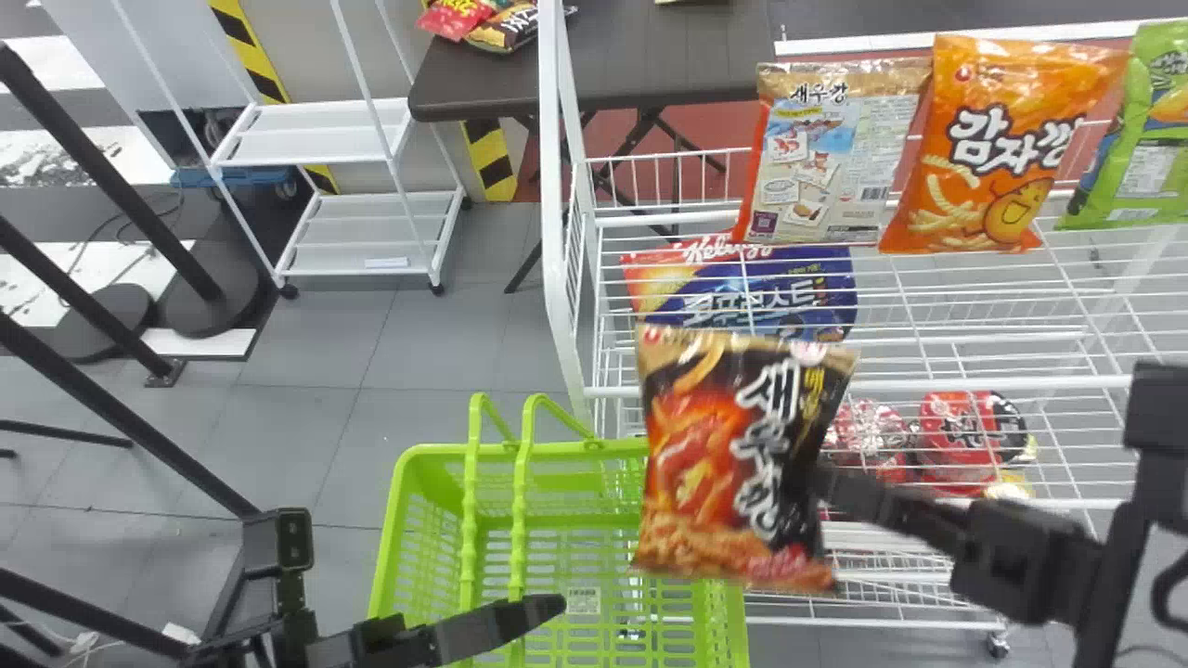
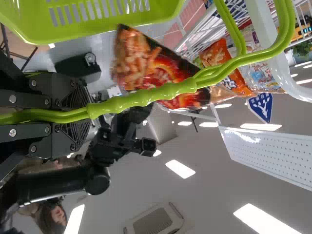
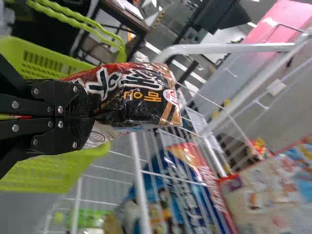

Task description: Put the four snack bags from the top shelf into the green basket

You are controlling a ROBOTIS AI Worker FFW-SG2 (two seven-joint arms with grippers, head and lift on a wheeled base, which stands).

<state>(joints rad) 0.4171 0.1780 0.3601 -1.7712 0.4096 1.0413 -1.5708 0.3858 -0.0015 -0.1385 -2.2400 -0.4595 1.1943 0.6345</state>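
While your right gripper [image 1: 863, 496] grips one black snack bag [image 1: 733, 455], it hides part of the green basket's [image 1: 432, 453] rim; the basket's near end is cut off. Left gripper [image 1: 554, 606]: closed on the basket handles [image 1: 470, 510]. From the held bag, towards one to two o'clock: three upright bags, namely one pale-backed bag [image 1: 826, 158], one orange bag [image 1: 1002, 148], one green bag [image 1: 1155, 139], cropped. Twelve: one blue bag [image 1: 798, 288], partly covered, behind white wires [image 1: 928, 384].

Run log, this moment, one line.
right claw: grips black snack bag | left claw: holds green basket handles | top shelf: three snack bags
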